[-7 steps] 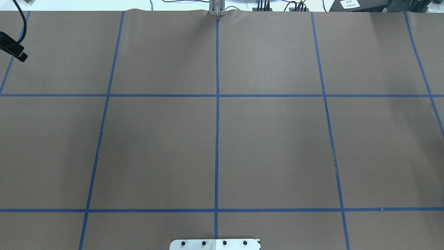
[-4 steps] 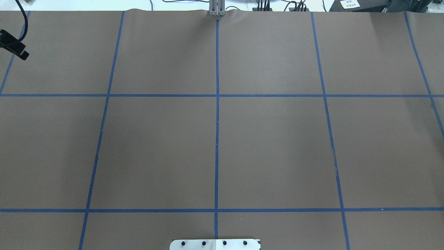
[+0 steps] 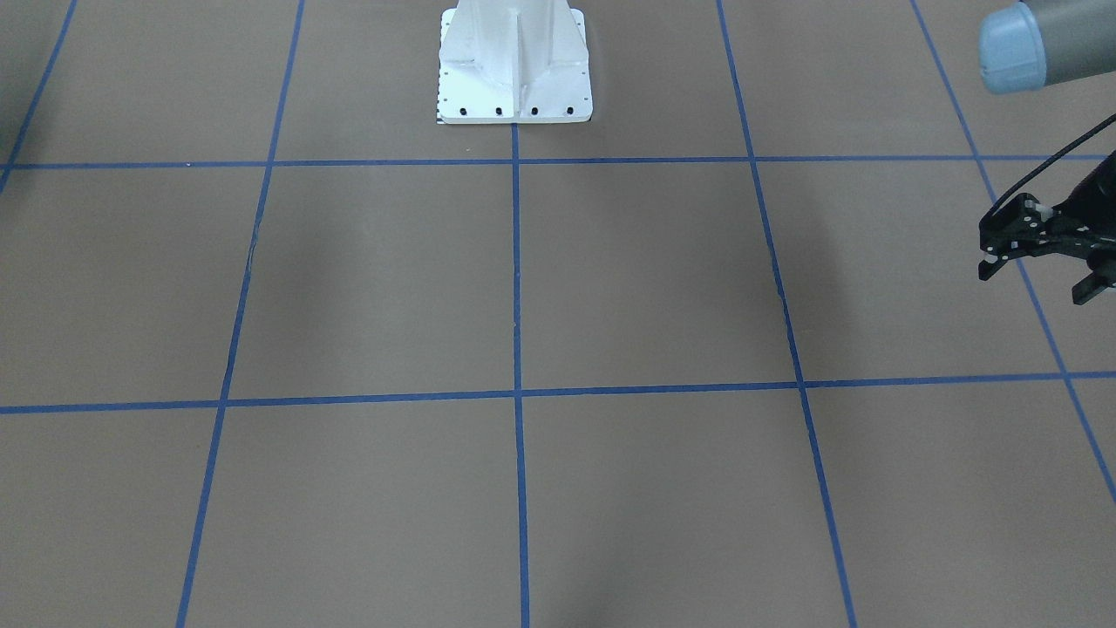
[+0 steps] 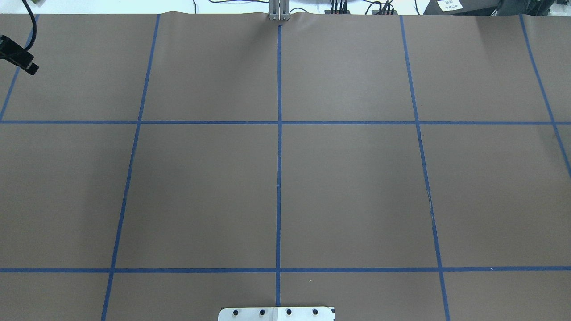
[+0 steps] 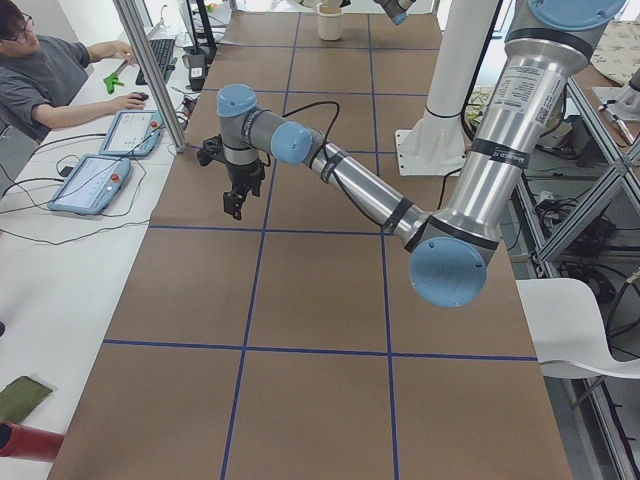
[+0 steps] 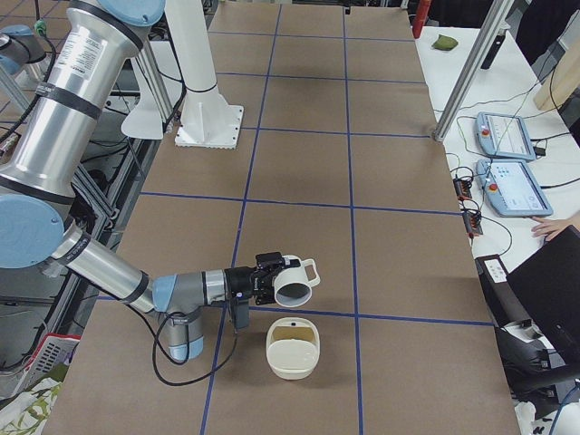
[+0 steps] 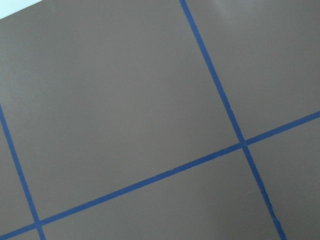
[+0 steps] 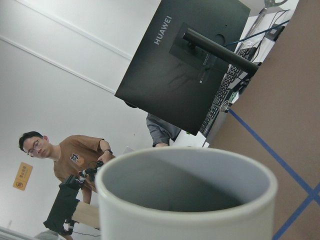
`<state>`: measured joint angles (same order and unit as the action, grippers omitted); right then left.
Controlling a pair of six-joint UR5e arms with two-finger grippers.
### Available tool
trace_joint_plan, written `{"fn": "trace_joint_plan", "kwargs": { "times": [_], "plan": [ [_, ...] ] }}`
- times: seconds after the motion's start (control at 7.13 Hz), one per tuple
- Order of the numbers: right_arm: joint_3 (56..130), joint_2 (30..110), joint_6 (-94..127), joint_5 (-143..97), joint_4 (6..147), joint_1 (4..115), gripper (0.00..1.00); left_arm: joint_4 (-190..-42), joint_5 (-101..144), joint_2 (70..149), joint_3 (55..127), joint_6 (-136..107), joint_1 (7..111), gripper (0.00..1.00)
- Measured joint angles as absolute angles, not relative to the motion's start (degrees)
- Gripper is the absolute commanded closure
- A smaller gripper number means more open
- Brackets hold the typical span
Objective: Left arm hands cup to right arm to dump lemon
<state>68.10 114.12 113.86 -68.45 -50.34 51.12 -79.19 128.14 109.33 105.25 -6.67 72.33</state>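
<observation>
Cup seen tipped at right gripper, mouth above bowl for dumping; clench cannot be told. Left gripper spread, empty, parked well apart: handover judged done.

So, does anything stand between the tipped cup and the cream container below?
Nothing visible does. In the right side view the cup, tipped on the right arm, hangs close to the cream container; only bare brown table cover shows between them.
</observation>
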Motion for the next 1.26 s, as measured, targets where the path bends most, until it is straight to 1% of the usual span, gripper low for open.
{"fn": "trace_joint_plan", "kwargs": {
  "times": [0.42, 0.84, 1.26],
  "plan": [
    [64.50, 113.29, 128.19, -68.47, -56.65, 51.45, 1.00, -79.19, 128.15, 109.39, 105.29, -6.68, 72.31, 0.00],
    [62.56, 111.40, 141.41, -68.47, -58.83, 53.22, 1.00, -79.19, 128.15, 109.50, 105.40, -6.64, 72.25, 0.00],
    [57.41, 108.86, 152.12, -68.43, -62.31, 56.79, 1.00, -79.19, 128.14, 109.81, 105.39, -6.68, 72.25, 0.00]
  ]
}}
